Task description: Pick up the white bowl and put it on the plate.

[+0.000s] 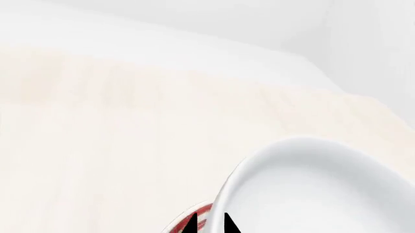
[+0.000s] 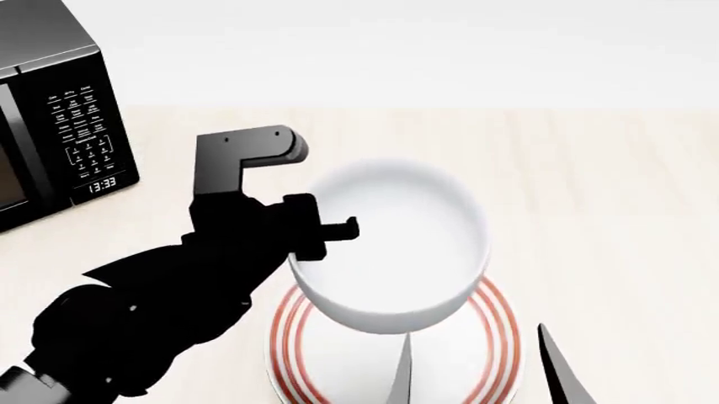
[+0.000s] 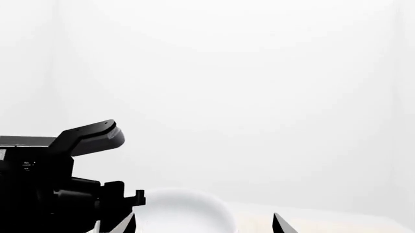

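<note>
The left gripper (image 2: 326,231) was clamped on the near-left rim of the white bowl (image 2: 393,244), one finger inside the wall and one outside, as the left wrist view showed its two dark fingertips straddling the thick rounded edge. The bowl hung from that grip, lifted off the counter, spreading away from the fingers to the far side and tilted a little, so that its hollow faced the head camera. The plate (image 2: 494,337) lay directly below the held bowl and slightly nearer the robot than the fingers; the bowl overlapped the plate's far half, and the coming move seemed to me a short drop and a small pull back toward the body to centre it. Being round, the bowl had no long axis to align. The right gripper (image 2: 477,370) showed only as two thin pointed fingertips standing apart at the bottom of the head view, just beside the plate's near edge and holding nothing, so the left arm clearly owned the job. The bowl was glossy, plain white and deep; the plate was shallow, white, with thin red rings. The countertop (image 2: 607,168) was pale, matte, faintly grained wood.
</note>
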Robot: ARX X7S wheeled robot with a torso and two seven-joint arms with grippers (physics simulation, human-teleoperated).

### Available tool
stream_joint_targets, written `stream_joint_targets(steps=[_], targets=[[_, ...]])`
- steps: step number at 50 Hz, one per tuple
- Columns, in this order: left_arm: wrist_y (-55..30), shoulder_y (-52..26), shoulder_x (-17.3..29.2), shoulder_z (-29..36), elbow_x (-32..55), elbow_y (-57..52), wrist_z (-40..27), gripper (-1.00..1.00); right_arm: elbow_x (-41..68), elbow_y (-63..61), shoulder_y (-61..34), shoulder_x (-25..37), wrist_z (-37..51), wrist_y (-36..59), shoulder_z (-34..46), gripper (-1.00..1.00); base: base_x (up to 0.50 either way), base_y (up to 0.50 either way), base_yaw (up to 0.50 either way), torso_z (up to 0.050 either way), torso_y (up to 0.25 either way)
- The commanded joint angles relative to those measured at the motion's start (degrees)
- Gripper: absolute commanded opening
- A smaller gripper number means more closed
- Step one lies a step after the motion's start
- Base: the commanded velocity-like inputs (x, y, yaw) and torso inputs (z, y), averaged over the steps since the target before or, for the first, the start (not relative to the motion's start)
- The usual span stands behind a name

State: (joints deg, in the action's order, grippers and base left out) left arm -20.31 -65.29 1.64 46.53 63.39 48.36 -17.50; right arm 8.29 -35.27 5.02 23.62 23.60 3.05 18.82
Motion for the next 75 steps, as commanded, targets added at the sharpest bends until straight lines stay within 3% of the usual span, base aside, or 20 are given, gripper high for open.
stream_joint_targets(steps=[1, 11, 27, 75], targets=[[14.0, -3.8, -1.6, 16.7, 17.3, 8.3, 2.0, -1.0, -1.0, 1.0, -0.1, -0.9, -1.2, -0.5, -1.2, 1.0, 0.0, 0.0, 0.0, 0.0, 0.0], [19.7, -5.2, -1.6, 30.3, 30.3, 10.3, 3.0, -1.0, -1.0, 1.2, -0.2, -0.8, -1.2, -0.8, -1.0, 1.0, 0.0, 0.0, 0.0, 0.0, 0.001], [24.2, -5.3, -1.6, 41.5, 41.7, 11.1, 4.9, -1.0, -0.9, 1.5, -0.2, -0.6, -1.0, -1.1, -0.8, 1.0, 0.0, 0.0, 0.0, 0.0, 0.0], [24.4, -3.3, -1.6, 45.1, 45.1, 9.8, 6.9, -1.0, -0.2, 1.4, -0.3, 0.1, -0.4, -1.1, -0.7, 1.0, 0.0, 0.0, 0.0, 0.0, 0.001]])
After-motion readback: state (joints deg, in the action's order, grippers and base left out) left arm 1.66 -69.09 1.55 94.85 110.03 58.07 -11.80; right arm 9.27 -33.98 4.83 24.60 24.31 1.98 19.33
